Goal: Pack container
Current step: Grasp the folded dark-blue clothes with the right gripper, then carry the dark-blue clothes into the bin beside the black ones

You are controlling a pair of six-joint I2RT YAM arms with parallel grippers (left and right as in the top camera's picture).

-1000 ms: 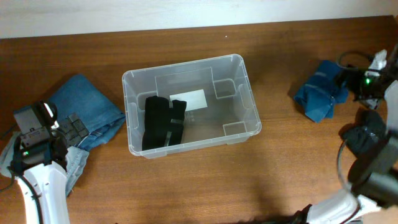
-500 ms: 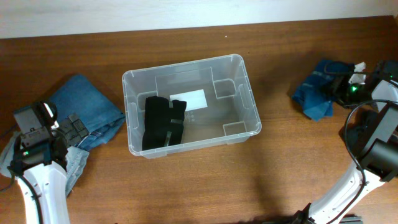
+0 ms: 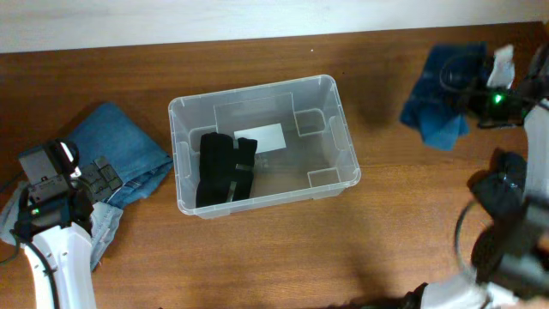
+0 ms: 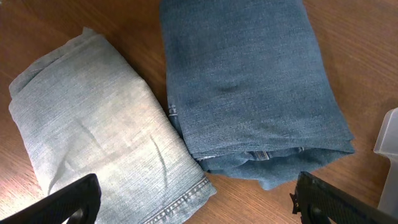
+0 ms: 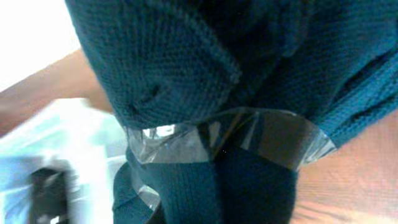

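Note:
The clear plastic container (image 3: 257, 89) stands mid-table with a folded black garment (image 3: 223, 167) lying in its left half and a white label on its base. At the far right, my right gripper (image 3: 477, 93) is shut on a dark blue knit garment (image 3: 437, 112), which is bunched and raised off the table. In the right wrist view the knit garment (image 5: 205, 74) fills the frame, banded with clear tape, and hides the fingers. My left gripper (image 4: 199, 205) is open above two folded jeans, its fingertips (image 4: 68, 202) wide apart with nothing between them.
Darker blue jeans (image 4: 249, 81) and pale washed jeans (image 4: 93, 124) lie side by side left of the container. The container's corner (image 4: 388, 143) shows at the right edge of the left wrist view. Bare wood lies in front of the container.
The right gripper went from open to shut on the blue knit garment, which has bunched up and shifted toward the back of the table. The left arm has not moved.

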